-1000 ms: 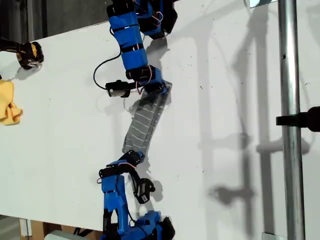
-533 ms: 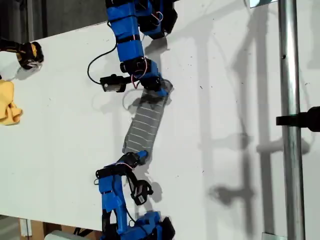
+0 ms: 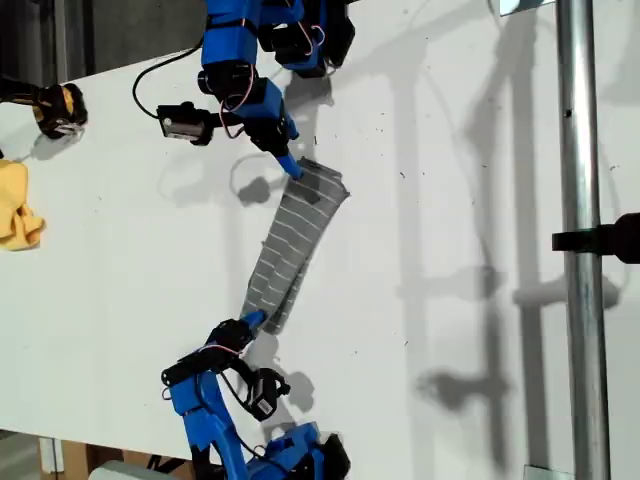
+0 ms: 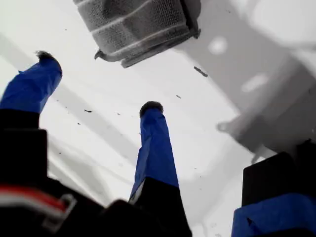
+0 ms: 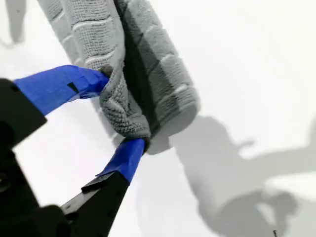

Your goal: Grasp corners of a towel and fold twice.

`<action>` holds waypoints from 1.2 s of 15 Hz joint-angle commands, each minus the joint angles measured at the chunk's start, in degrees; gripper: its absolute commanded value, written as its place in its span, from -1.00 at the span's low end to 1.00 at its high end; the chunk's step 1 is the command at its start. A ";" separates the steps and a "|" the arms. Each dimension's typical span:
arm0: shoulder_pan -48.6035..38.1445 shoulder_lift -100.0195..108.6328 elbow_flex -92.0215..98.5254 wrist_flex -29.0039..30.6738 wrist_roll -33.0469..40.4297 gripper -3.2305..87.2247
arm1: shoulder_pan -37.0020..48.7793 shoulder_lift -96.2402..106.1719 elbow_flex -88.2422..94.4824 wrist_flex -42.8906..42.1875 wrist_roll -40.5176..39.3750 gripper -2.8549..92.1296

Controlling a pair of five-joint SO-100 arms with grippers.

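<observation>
The towel lies on the white table, bunched lengthwise into a narrow grey strip running up and down the middle of the exterior view. At its lower end we see my second gripper pinching a rolled fold of it between the blue-taped fingers. At its upper end, my first gripper stands spread, holding nothing, its tips just short of the towel's layered edge. A yellow cloth sits well apart at the exterior view's left.
</observation>
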 commanded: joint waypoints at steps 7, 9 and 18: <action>9.76 -3.69 -9.14 8.79 3.16 -0.73 | 0.79 8.96 4.39 -1.14 -0.18 -0.21; 8.53 -3.08 -7.73 8.17 2.46 -0.54 | 0.18 8.96 4.83 -1.41 0.18 -0.21; 9.23 42.10 31.46 -9.93 -3.43 -0.74 | -4.83 33.05 21.01 -2.46 7.73 -0.25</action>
